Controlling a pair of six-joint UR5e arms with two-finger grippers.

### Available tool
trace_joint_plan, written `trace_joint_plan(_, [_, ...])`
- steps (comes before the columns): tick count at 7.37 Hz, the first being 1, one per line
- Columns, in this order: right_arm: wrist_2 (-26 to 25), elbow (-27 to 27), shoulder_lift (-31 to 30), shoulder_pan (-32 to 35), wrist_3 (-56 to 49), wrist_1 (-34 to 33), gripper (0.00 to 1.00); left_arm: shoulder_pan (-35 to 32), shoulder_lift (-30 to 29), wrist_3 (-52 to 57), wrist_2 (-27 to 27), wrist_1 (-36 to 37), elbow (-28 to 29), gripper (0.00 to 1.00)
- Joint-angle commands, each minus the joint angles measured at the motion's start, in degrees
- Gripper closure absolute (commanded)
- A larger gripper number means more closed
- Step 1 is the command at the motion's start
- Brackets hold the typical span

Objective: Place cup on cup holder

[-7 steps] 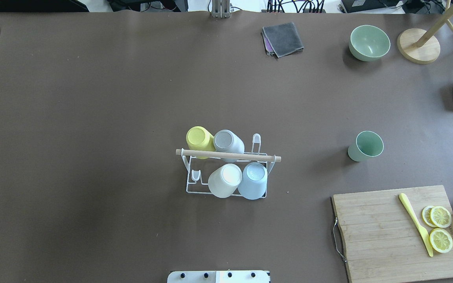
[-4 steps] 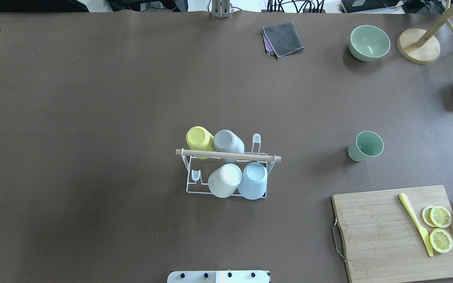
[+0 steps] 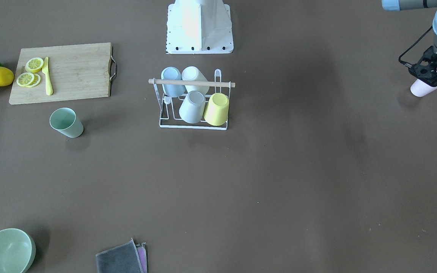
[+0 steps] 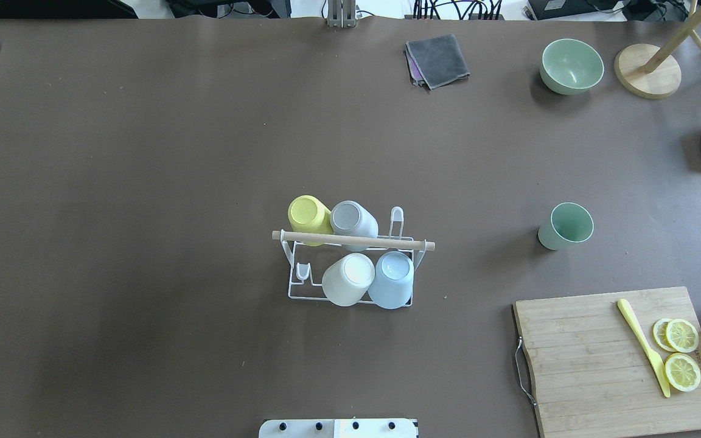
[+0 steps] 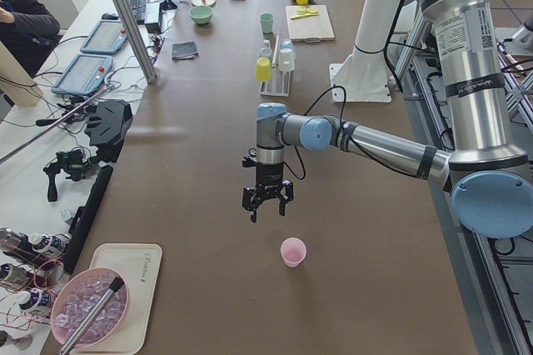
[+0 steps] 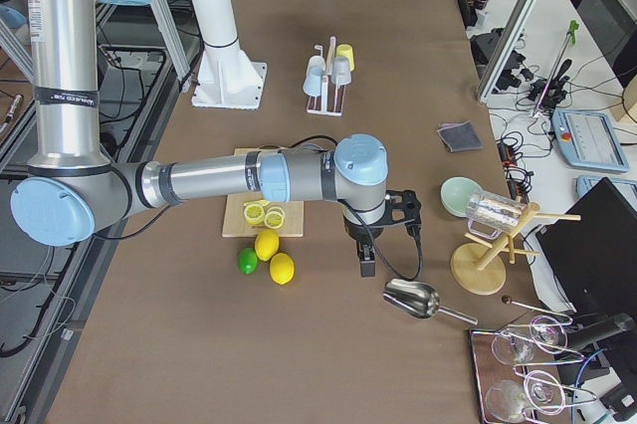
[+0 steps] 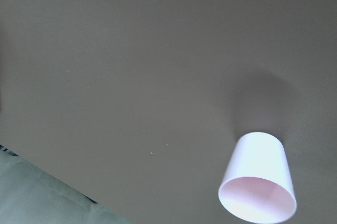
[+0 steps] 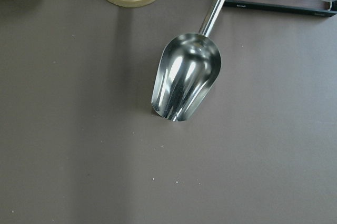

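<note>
pink cup point(image 5: 293, 252), well apart from the cup holder point(image 3: 192, 83): centre the open, empty left gripper point(image 5: 268, 203) across its rim before closing.

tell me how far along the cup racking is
Done: the yellow cup, grey cup, white cup and blue cup sit upside down on the cup holder. In hand: the left gripper hovers open near the pink cup, not gripping it. Left: the pink cup and the green cup stand on the table, off the rack; two prongs look free.

2 silver arms point(image 5: 470, 80), lt-blue joint caps point(image 5: 495, 205), blk left gripper point(image 5: 268, 209).
</note>
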Motion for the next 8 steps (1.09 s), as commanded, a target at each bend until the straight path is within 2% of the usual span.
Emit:
trace_joint_plan(1, [-1.28, 0.08, 3.50, -3.83, 0.52, -0.16, 0.00, 5.45, -3.87, 3.73, 2.39, 9.77, 0.87, 0.02])
trace_joint_plan(2, [-1.45, 0.08, 5.00, -5.59, 0.61, -0.24, 0.00, 7.03, -4.06, 3.76, 3.72, 9.80, 2.52, 0.02])
trace_joint_plan(4, [-1.89, 0.26, 7.55, -8.58, 1.49, -0.95, 0.00, 7.13, -9.23, 4.02, 3.64, 9.46, 12.33, 0.02])
trace_joint_plan(8, [-4.35, -0.53, 13.08, -17.01, 1.58, -3.66, 0.00, 11.78, -8.99, 3.14, 6.10, 9.72, 13.52, 0.02])
